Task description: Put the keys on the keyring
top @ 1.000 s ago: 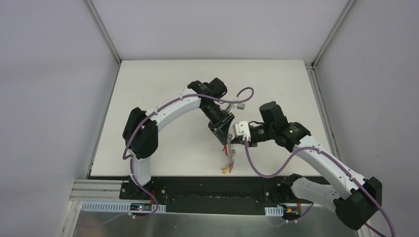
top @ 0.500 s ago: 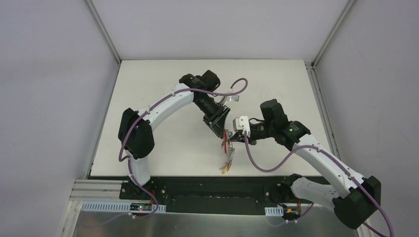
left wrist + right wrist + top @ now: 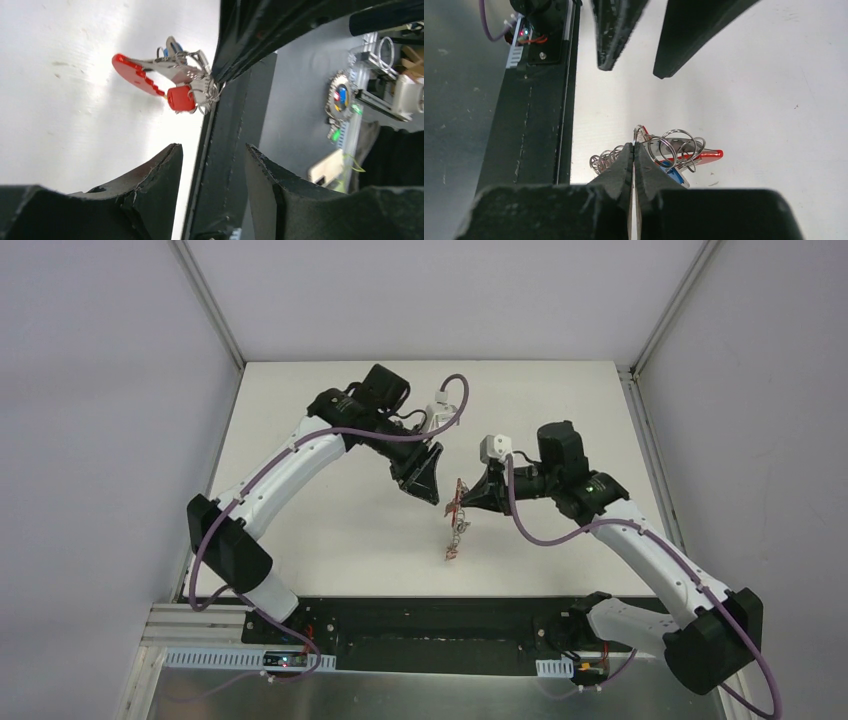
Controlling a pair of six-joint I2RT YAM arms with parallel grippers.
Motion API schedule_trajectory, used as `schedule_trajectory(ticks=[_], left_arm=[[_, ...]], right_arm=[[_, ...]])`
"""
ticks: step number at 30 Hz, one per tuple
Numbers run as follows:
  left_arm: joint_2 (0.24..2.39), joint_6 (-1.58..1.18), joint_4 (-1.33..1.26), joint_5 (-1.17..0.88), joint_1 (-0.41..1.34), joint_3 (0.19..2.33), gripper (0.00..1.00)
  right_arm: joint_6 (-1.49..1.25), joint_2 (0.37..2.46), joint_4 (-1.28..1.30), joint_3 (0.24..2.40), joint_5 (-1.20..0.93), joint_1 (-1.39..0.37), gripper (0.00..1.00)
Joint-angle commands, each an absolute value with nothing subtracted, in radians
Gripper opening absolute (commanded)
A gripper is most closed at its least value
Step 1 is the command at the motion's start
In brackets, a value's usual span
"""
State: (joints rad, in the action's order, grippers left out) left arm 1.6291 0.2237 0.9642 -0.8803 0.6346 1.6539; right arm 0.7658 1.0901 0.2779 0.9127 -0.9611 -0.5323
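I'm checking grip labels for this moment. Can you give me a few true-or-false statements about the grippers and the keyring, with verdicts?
1. The right gripper is shut on the keyring. True.
2. The left gripper grips the keyring. False: its jaws stand open and empty, clear of the bunch.
3. A curved red band is part of the bunch. True.
4. The two grippers touch each other. False: the top view shows a gap between them, with the left gripper to the left of the right gripper.
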Motion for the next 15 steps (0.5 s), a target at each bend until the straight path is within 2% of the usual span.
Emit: schedule_trajectory(ticks=[1, 7, 15], left_arm=[[1.538, 0.251, 0.765, -0.902, 0.635, 1.577, 0.49], [1.473, 0.253, 0.529, -0.941, 0.635, 1.450, 0.43], [1.468, 0.292, 0.410, -0.978, 0.635, 1.388, 0.30]], right_arm=[[0.542, 1.118, 0.099, 0.969, -1.045, -0.504, 0.00], [0.375, 1.151, -0.057, 0.950, -1.104, -0.477, 0.00], [0.304, 1.160, -0.151, 0.914, -1.161, -0.461, 0.00]])
